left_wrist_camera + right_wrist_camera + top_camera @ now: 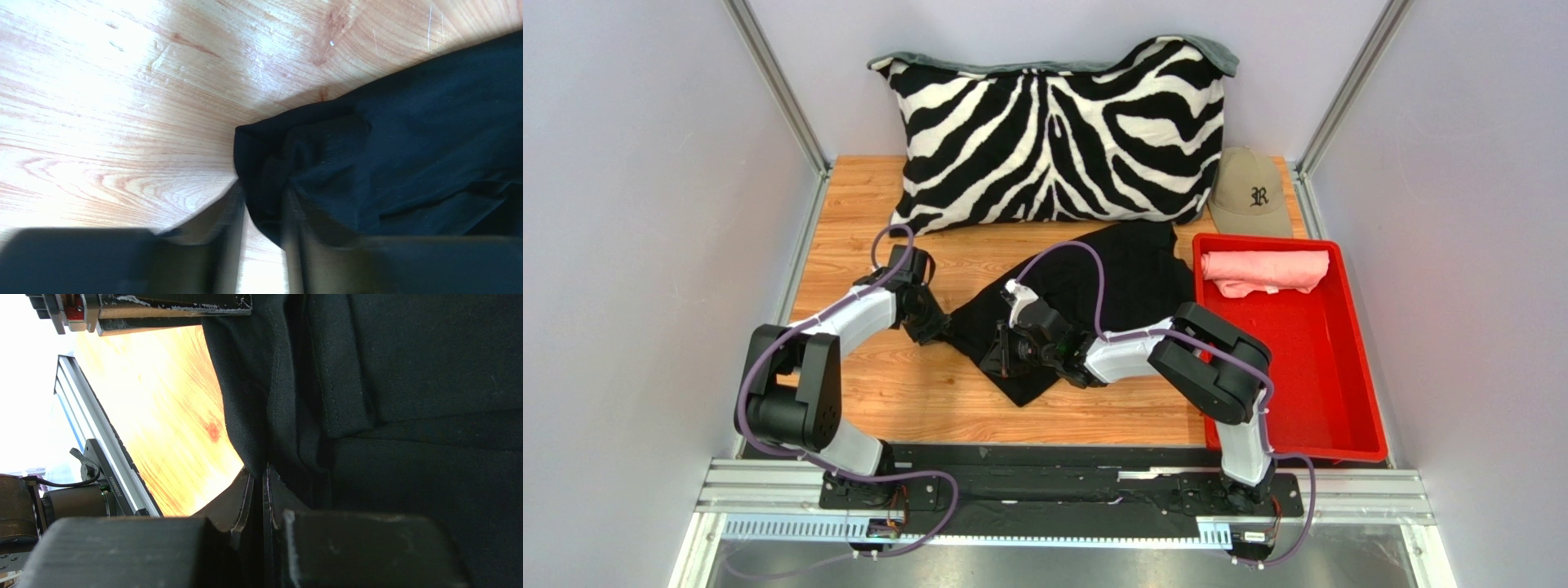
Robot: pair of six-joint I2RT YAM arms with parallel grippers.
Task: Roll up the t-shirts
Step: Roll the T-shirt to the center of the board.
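Observation:
The black t-shirt (1112,276) lies crumpled in the middle of the wooden table. My left gripper (934,321) is at its left corner; in the left wrist view the gripper (263,205) is slightly open around that corner of the black cloth (417,135). My right gripper (1004,349) is low on the shirt's near left part. In the right wrist view it (259,478) is shut on a folded edge of the black cloth (417,386), jaws almost touching. The salmon pink t-shirt (1263,270) lies rolled at the far end of the red tray (1308,380).
The zebra-striped pillow (1057,129) leans against the back wall behind the shirt. A tan baseball cap (1250,192) sits at the back right, just beyond the tray. Walls close in both sides. A metal rail (1063,490) runs along the near edge.

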